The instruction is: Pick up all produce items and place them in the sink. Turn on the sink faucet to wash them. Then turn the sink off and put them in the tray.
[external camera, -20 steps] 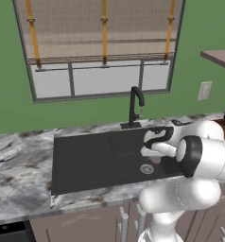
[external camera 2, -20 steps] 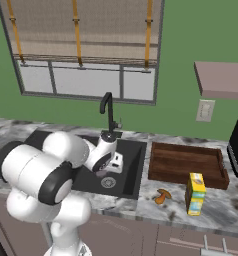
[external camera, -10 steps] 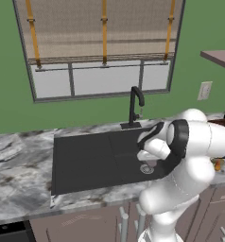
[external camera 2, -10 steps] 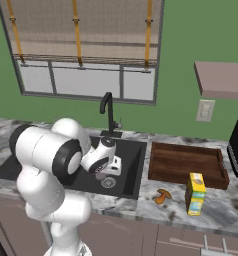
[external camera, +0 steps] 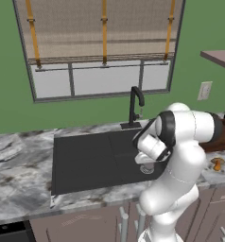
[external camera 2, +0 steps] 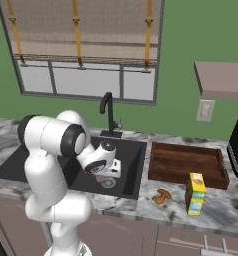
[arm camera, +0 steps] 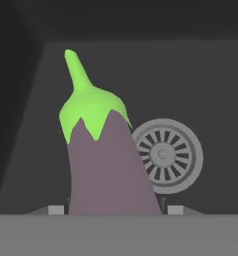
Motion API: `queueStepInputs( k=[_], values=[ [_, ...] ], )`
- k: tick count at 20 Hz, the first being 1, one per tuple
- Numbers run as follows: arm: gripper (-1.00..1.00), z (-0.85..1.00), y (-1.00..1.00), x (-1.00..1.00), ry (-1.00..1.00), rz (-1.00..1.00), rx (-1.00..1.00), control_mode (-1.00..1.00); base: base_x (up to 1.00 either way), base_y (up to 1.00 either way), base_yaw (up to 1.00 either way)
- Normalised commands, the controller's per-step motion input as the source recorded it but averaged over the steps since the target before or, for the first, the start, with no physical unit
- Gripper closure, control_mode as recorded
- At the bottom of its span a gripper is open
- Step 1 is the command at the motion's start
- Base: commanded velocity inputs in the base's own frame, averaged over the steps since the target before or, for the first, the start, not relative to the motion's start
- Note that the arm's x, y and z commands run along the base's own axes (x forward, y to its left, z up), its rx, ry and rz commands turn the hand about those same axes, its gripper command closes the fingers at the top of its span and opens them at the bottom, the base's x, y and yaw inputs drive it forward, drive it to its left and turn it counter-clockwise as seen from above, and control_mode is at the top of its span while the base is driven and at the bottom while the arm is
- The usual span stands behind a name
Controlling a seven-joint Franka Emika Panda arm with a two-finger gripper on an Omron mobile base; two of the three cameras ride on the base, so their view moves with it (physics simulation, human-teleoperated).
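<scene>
The gripper was seen low inside the sink, just above the drain. The eggplant stood between the half-open jaws, apparently held at its thick end; a firm grip could not be confirmed. Its long axis ran across the line of the fingers, green stem tip pointing away from the hand toward the basin's far wall, the drain just beside it. A release there would probably lay it near the drain. The orange piece lay on the counter, in front of the tray.
</scene>
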Motion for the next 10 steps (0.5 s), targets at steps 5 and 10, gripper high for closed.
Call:
queueStepInputs(
  k=[5, 10],
  values=[
    [1.0, -0.16, 0.04, 0.13, 0.0, 0.01, 0.0, -1.0, 0.0, 0.0, 0.0],
    [1.0, -0.03, 0.05, 0.01, 0.01, 0.0, -0.01, -1.0, 0.0, 0.0, 0.0]
  ],
)
